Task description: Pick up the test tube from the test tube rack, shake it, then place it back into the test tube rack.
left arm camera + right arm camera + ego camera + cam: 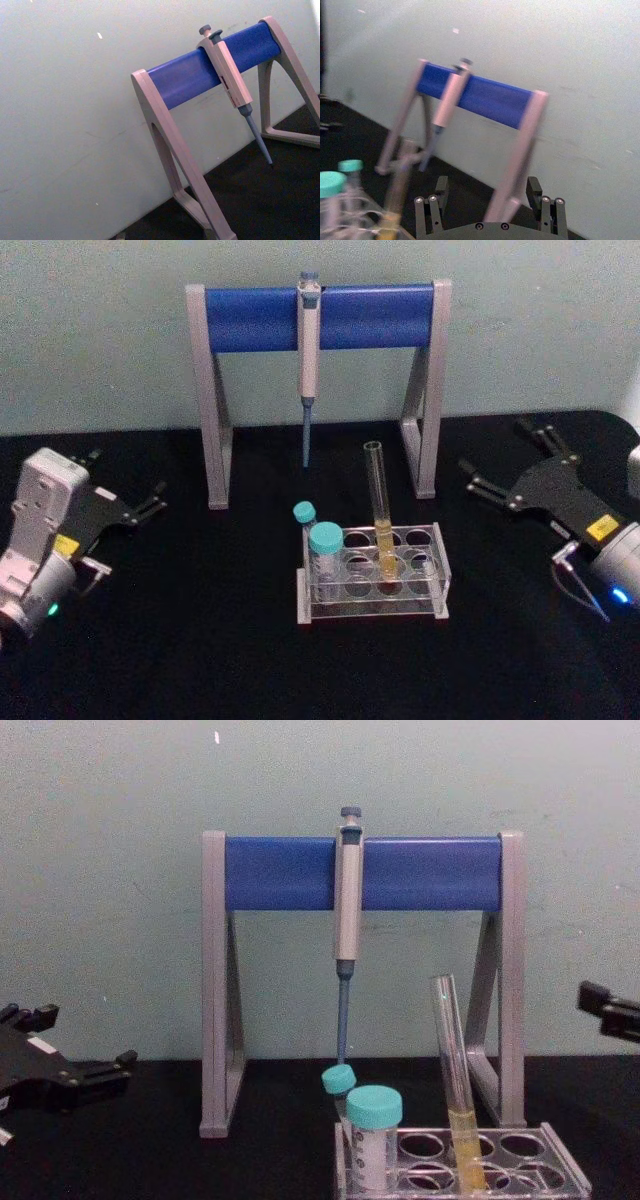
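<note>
You'll find the test tube [378, 502] standing in a middle hole of the test tube rack [437, 565], leaning slightly, with yellow liquid in its lower part. The rack sits mid-table on the black table [200, 640], a little right of centre, with two teal-capped tubes [325, 540] at its left end. Toward the back edge, the pipette [309, 350] hangs on the pipette stand [250, 320]. Your left gripper [125, 478] is near the left edge, fingers spread and empty. Your right gripper [495, 448] is near the right edge, well apart from the rack, fingers spread wide and gripping nothing.
</note>
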Tool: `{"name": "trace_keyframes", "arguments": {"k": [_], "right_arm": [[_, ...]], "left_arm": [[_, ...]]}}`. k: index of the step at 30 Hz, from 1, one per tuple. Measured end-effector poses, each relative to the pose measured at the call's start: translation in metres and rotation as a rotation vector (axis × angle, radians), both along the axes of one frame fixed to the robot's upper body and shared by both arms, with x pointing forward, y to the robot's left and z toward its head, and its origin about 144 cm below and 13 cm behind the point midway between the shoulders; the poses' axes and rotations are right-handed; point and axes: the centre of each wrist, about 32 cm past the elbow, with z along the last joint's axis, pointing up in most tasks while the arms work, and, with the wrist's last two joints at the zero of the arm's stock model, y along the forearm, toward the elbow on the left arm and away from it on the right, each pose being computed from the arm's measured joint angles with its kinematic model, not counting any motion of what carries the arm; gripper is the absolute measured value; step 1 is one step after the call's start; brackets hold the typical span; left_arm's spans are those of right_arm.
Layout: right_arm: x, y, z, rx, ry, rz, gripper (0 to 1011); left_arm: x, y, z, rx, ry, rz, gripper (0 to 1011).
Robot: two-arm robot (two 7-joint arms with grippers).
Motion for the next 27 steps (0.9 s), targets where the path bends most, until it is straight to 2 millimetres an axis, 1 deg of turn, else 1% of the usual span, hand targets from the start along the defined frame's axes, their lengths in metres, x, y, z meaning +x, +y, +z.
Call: {"name": "trace_keyframes", "arguments": {"k": [9,12,18,27], "right_arm": [[0.000,0.016,0.002,0.010,0.017,0.154,1000],[0.003,0.026,0.003,0.016,0.047,0.205,1000],[0.013,0.040,0.007,0.028,0.108,0.244,1000],[0.029,0.056,0.016,0.045,0.200,0.252,1000]], "left_arm": [[0.000,0.000,0.000,0.000,0.000,0.000,1001],[0.000,0.000,0.000,0.000,0.000,0.000,1001],[0.000,0.000,0.000,0.000,0.000,0.000,1001],[0.000,0.000,0.000,0.000,0.000,0.000,1001]]}}
